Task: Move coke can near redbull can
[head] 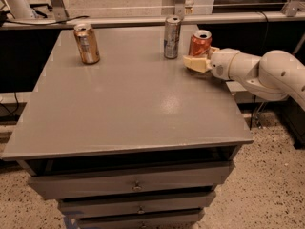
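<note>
The coke can (pixel 199 43), red-orange with a silver top, stands upright at the back right of the grey table (pixel 124 104). The redbull can (pixel 172 37), slim and silver-grey, stands just left of it with a small gap between them. My gripper (pixel 197 61) reaches in from the right on the white arm (pixel 259 70) and is shut on the coke can's lower part; one cream finger sits in front of the can, the other behind it.
A gold-brown can (pixel 86 43) stands at the back left of the table. Drawers (pixel 133 185) sit under the tabletop. A rail (pixel 143 20) and metal frame posts run behind the table. Speckled floor lies to the right.
</note>
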